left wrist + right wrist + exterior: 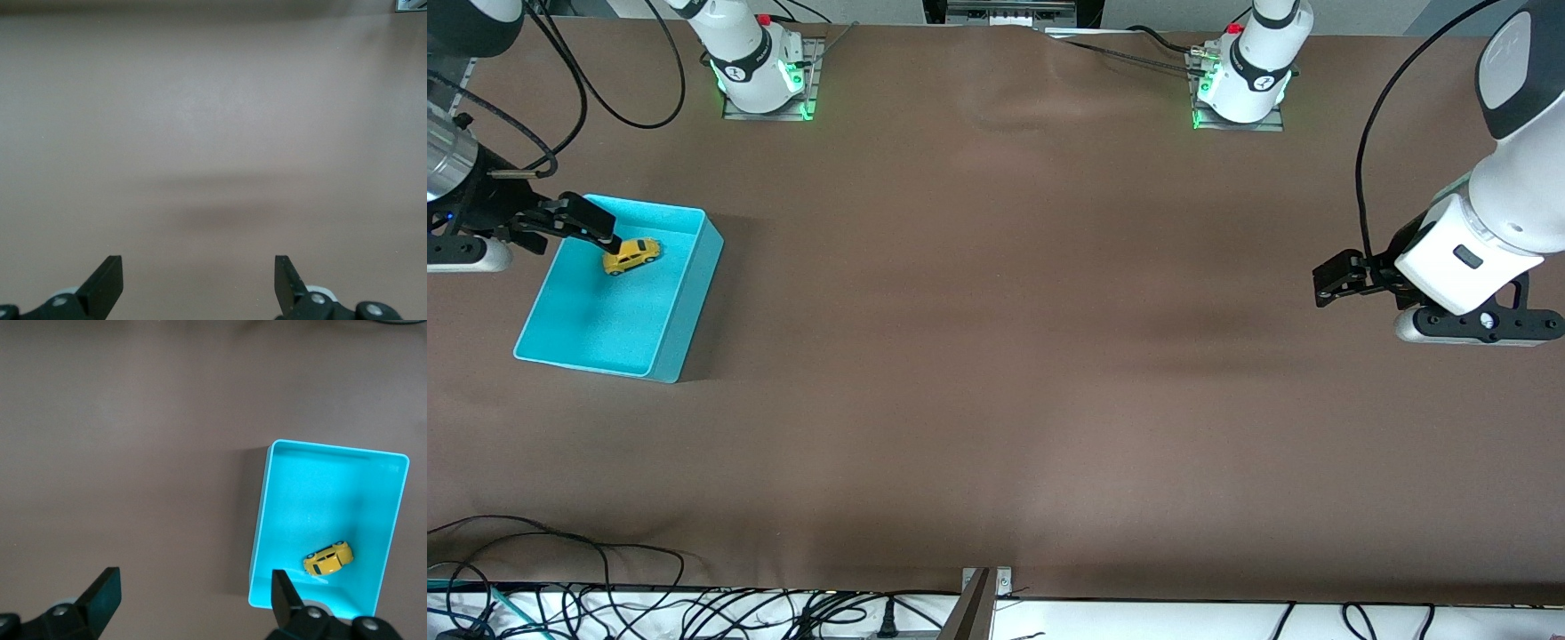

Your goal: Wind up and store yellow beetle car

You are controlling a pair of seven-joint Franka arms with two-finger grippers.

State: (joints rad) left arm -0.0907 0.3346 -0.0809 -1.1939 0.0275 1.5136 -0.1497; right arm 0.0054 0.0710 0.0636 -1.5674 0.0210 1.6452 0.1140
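Note:
The yellow beetle car (632, 256) (328, 560) lies inside the cyan bin (609, 324) (320, 493), in the part of the bin farther from the front camera. The bin stands at the right arm's end of the table. My right gripper (578, 236) (193, 593) hangs open and empty above the bin's outer rim, apart from the car. At the left arm's end my left gripper (1329, 280) (199, 280) hovers open over bare brown table with nothing between its fingers.
The two arm bases (760, 76) (1240, 84) stand along the table's edge farthest from the front camera. Loose cables (560, 604) and a metal bracket (987, 582) lie along the nearest edge. Brown tabletop (1005, 311) spreads between the grippers.

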